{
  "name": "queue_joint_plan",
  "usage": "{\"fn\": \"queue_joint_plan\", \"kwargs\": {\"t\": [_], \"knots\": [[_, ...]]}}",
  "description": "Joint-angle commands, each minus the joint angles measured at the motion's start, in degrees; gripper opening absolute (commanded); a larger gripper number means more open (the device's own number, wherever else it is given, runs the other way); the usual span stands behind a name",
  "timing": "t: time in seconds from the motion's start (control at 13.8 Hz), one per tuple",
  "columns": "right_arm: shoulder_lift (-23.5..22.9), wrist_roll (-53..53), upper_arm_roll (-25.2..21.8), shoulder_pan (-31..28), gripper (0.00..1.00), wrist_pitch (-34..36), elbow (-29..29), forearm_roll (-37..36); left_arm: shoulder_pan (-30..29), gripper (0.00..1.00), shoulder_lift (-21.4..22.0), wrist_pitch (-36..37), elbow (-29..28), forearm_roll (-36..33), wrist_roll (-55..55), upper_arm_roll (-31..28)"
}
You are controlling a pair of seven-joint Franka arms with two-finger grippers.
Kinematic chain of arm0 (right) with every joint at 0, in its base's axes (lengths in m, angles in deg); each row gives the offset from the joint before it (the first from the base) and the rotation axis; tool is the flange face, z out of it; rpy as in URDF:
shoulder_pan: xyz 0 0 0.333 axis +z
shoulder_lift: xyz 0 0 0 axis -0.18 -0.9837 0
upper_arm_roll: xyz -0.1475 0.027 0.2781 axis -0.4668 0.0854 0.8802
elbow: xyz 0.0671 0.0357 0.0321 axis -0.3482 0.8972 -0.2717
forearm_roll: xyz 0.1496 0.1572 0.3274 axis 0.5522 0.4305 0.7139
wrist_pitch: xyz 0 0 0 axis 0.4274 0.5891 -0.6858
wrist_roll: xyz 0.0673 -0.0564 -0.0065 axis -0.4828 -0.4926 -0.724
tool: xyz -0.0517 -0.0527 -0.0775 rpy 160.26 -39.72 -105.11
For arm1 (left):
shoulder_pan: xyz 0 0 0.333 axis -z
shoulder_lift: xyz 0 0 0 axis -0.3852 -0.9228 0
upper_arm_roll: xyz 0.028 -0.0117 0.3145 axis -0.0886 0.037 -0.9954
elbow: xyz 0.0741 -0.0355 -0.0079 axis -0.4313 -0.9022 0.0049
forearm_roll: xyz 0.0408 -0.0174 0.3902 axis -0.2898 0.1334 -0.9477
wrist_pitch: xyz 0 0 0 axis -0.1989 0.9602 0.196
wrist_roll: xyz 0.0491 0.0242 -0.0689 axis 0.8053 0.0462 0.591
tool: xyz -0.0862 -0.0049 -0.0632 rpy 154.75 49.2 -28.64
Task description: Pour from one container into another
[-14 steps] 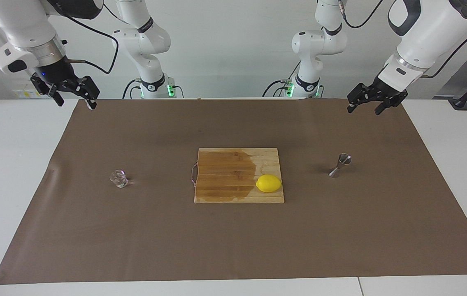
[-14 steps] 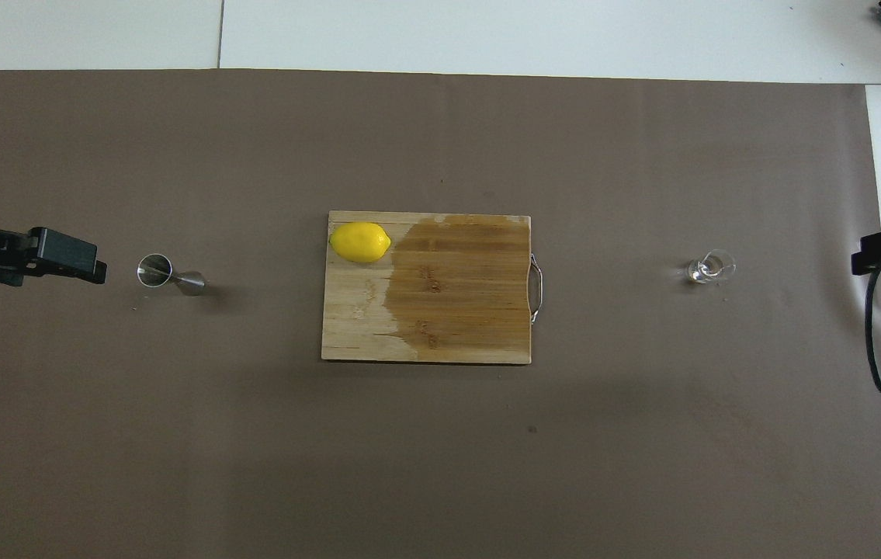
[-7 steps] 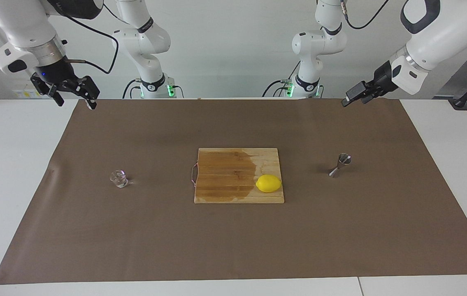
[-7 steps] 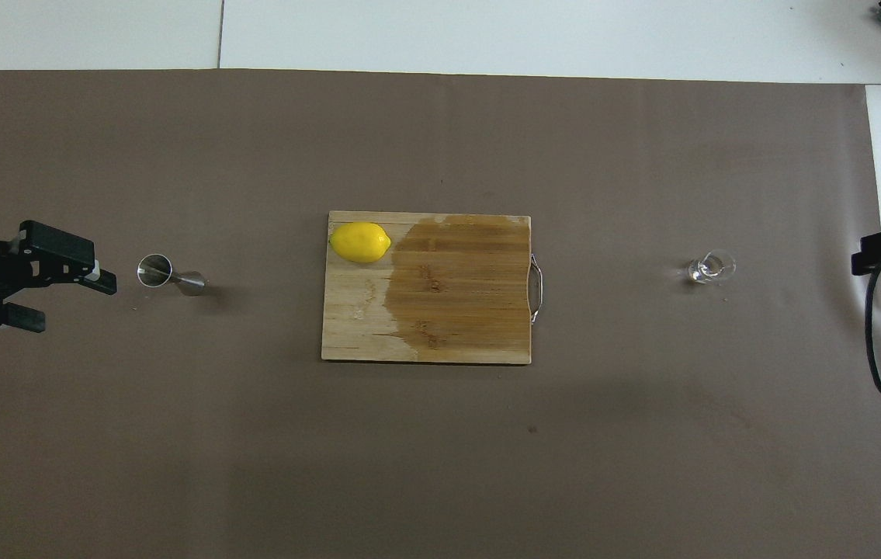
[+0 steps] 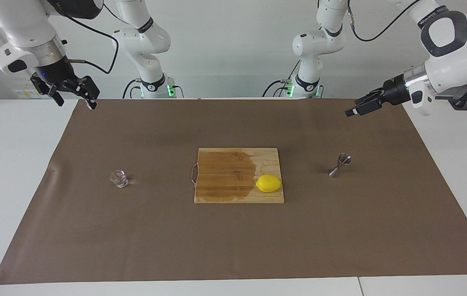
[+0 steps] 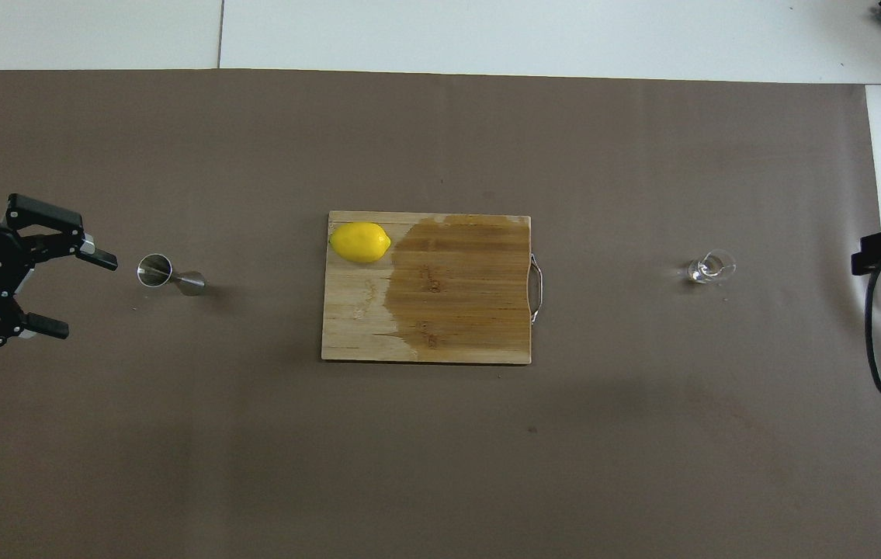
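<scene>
Both arms raised above opposite ends of the brown mat (image 5: 134,246) that covers the bench (image 5: 11,164). The left gripper (image 6: 60,291), its jaws spread wide and holding nothing, is turned sideways with its opening toward the steel jigger (image 6: 168,276); its body carries white lettering that appears to read ROBOTIQ. The jigger stands upright, long axis vertical, toward the left arm's end of the bench, beside the cutting board (image 5: 225,193), so the left arm is the nearer one to it. The right gripper (image 5: 75,96) hangs at the right arm's end of the mat, jaws likewise open and empty. The glass cup (image 5: 118,179) stands upright on the mat toward that arm's end, well apart from the jigger. Between the two containers lies the board, part of it darkened as if wet, with a lemon (image 5: 268,183) on its corner toward the jigger. Neither container has been grasped; judged from this, pouring has not begun.
</scene>
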Motion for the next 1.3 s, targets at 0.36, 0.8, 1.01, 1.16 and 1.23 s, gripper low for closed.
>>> {"fn": "queue_joint_plan", "kwargs": {"t": [0.36,0.8,1.01,1.16,1.23], "knots": [[1.4,-1.15,0.19,-0.17,1.0,-0.45,1.61,-0.18,-6.25,1.0,-3.89,2.25,-2.89,13.12,12.47,0.63],[1.4,-1.15,0.19,-0.17,1.0,-0.45,1.61,-0.18,-9.24,1.0,-8.72,2.69,-4.21,17.35,13.09,1.07],[1.4,-1.15,0.19,-0.17,1.0,-0.45,1.61,-0.18,-10.21,1.0,-10.13,2.78,-8.24,22.7,13.09,1.07],[1.4,-1.15,0.19,-0.17,1.0,-0.45,1.61,-0.18,-11.09,1.0,-10.92,2.61,-10.44,24.73,12.65,0.98],[1.4,-1.15,0.19,-0.17,1.0,-0.45,1.61,-0.18,-11.62,1.0,-11.45,2.43,-11.58,25.44,12.39,0.98]]}}
